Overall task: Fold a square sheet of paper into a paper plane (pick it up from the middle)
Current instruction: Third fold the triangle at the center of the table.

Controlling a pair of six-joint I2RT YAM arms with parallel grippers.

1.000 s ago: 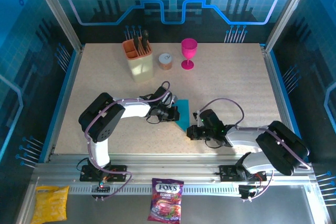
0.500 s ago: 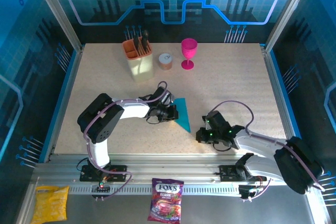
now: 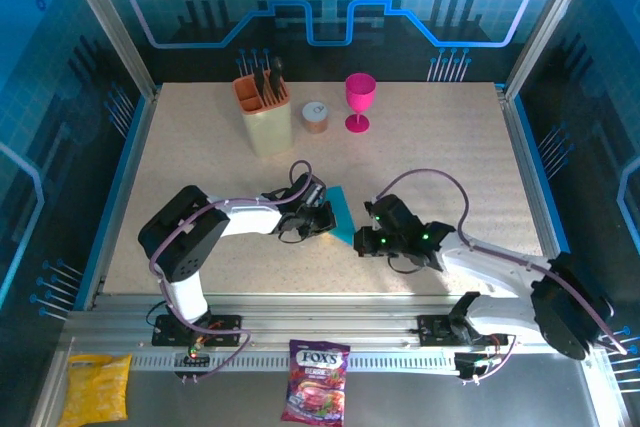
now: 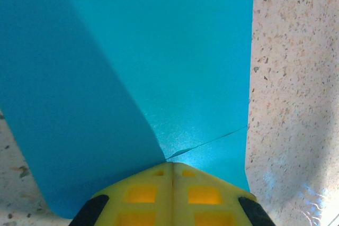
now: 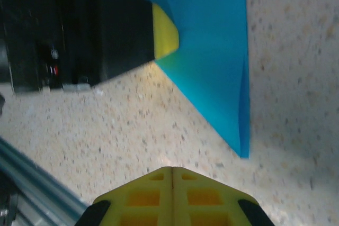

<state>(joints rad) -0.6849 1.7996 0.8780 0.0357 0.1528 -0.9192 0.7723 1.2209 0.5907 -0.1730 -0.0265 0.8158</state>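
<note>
Flat on the speckled table (image 3: 450, 147), a touch toward 6 o'clock from its centre: the square sheet of paper (image 3: 343, 211), bright cyan, folded into a narrow wedge with its sharp point toward 5 o'clock in the overhead view. At the sheet's 9 o'clock edge, the left gripper (image 3: 326, 219) — yellow fingers (image 4: 143, 194) pressed together, seam closed, nothing pinched between them, tips seemingly resting on the paper. From the left wrist, blue paper across most of the view, a fine crease running from just ahead of the fingertips toward 3 o'clock, then a straight paper edge and bare table at 3 o'clock. Just off the wedge's point, at its 4 o'clock, the right gripper (image 3: 364, 243) — fingers likewise closed tight and empty, a strip of bare table between them and the paper. From the right wrist, the wedge's point at 4 o'clock, to the right of the closed fingers, and the left gripper's yellow tip meeting the sheet's edge near 12 o'clock. Along the far side of the table, from 11 to 12 o'clock, well apart from the paper: a beige utensil holder (image 3: 265, 122), a small tin (image 3: 315, 116) and a pink goblet (image 3: 359, 99). Off the table on the metal ledge, a purple candy bag (image 3: 316, 379) at 6 o'clock and a yellow snack bag (image 3: 95, 387) at 7 o'clock.
</note>
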